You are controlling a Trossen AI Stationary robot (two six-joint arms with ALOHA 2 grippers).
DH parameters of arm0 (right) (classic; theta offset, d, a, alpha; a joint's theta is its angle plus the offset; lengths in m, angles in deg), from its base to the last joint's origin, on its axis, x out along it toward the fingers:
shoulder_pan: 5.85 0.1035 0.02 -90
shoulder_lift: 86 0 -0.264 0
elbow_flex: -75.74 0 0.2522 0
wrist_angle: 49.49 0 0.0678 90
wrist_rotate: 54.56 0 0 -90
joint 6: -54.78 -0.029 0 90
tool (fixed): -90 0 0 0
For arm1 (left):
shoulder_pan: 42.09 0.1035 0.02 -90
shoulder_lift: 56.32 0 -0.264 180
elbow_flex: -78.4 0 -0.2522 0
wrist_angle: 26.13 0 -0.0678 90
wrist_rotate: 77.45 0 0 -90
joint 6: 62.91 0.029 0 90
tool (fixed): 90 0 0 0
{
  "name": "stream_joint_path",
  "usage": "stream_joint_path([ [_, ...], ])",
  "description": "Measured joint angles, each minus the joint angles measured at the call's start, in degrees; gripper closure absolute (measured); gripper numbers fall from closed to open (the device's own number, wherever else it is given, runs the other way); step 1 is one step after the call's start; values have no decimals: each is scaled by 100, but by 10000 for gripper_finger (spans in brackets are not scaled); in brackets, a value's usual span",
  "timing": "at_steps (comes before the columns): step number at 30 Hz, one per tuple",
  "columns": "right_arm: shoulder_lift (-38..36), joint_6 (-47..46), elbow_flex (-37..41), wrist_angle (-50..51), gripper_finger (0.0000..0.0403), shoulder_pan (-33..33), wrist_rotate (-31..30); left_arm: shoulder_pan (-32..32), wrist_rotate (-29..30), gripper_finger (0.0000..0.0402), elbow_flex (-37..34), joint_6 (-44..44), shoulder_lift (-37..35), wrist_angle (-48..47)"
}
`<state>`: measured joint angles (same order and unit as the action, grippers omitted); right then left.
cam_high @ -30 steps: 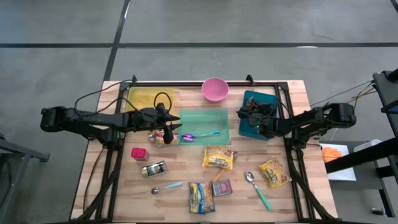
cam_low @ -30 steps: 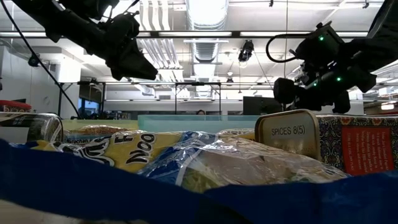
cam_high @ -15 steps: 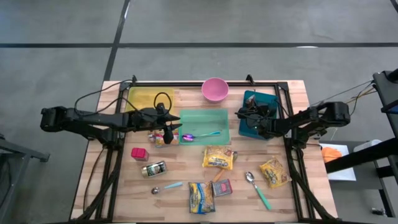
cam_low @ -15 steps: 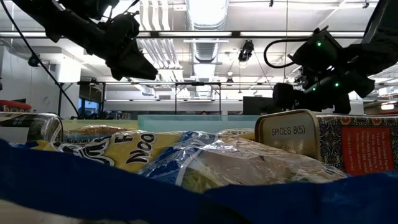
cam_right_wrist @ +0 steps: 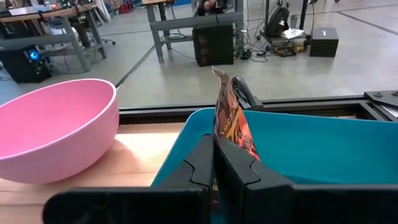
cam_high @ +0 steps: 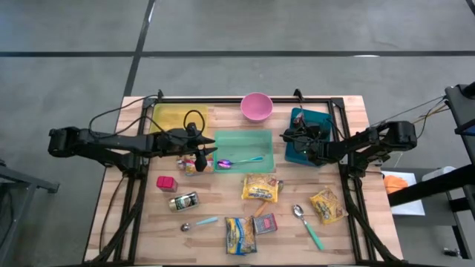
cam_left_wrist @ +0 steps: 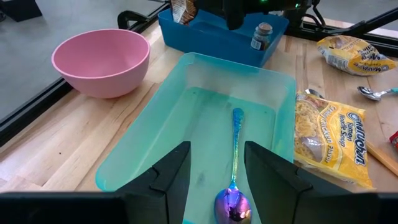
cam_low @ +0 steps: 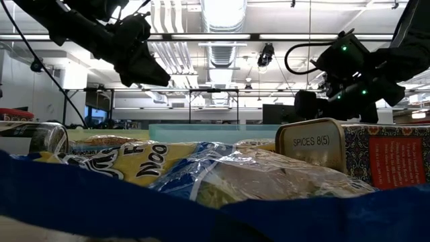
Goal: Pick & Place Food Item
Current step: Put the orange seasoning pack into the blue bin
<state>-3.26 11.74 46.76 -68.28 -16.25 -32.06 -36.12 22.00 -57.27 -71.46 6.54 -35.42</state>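
Three shallow bins sit along the far side of the table: a yellow bin (cam_high: pixel 169 117) on the left, a green bin (cam_high: pixel 243 150) in the middle and a blue bin (cam_high: pixel 306 136) on the right. One pink bowl (cam_high: pixel 256 107) stands between the far two. Three spoons show: an iridescent spoon (cam_high: pixel 239 161) in the green bin, a small teal spoon (cam_high: pixel 200 222) near left, a larger teal spoon (cam_high: pixel 307 225) near right. Three yellow noodle packets (cam_high: pixel 261 188) lie on the near half, plus one tin can (cam_high: pixel 183 202), one red box (cam_high: pixel 166 183), one spice tin (cam_high: pixel 264 223) and one small bottle (cam_left_wrist: pixel 259 36) in the blue bin
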Motion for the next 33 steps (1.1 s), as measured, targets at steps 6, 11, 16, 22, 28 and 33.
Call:
stream_joint_path([
  [6,-2,0,0,2,395,0,4,0,0,242,0,17,-1,0],
  [11,-2,20,0,4,394,0,6,0,0,242,0,17,0,0],
  [16,-2,20,0,7,394,0,14,0,0,242,0,17,-1,0],
  [22,-2,17,0,9,394,2,205,0,0,242,0,17,0,0],
  [28,-7,79,0,10,394,2,265,0,0,242,0,46,0,-2],
  [33,-7,214,0,8,380,2,373,0,0,242,0,61,-1,-2],
])
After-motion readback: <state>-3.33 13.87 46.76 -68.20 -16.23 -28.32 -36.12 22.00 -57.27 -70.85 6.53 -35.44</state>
